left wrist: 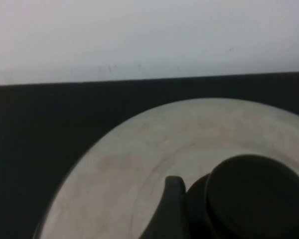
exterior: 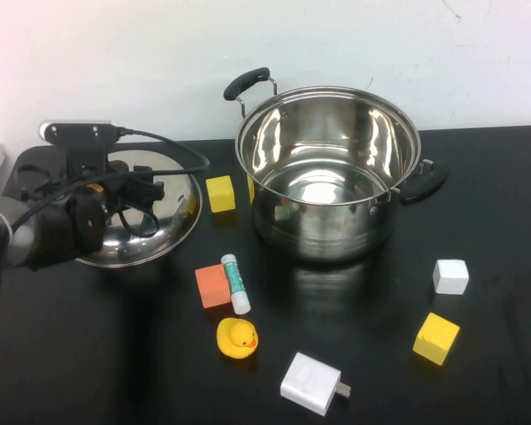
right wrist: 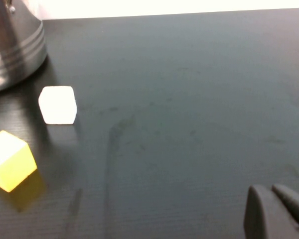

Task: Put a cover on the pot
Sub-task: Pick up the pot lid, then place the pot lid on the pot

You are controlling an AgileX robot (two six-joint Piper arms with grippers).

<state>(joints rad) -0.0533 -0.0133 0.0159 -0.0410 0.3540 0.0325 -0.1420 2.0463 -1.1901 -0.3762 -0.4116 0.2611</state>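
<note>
Left wrist view: left tool (left wrist: pixel 172 209) beside lid knob (left wrist: pixel 254 196), right tool (right wrist: pixel 276 211) parked.

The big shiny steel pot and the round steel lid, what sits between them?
In the high view, a small yellow cube sits between the pot and the lid. The left gripper is over the lid; the right gripper shows only in its wrist view.

bright, even light | glare on pot (exterior: pixel 327 168) | left wrist view blurred
</note>
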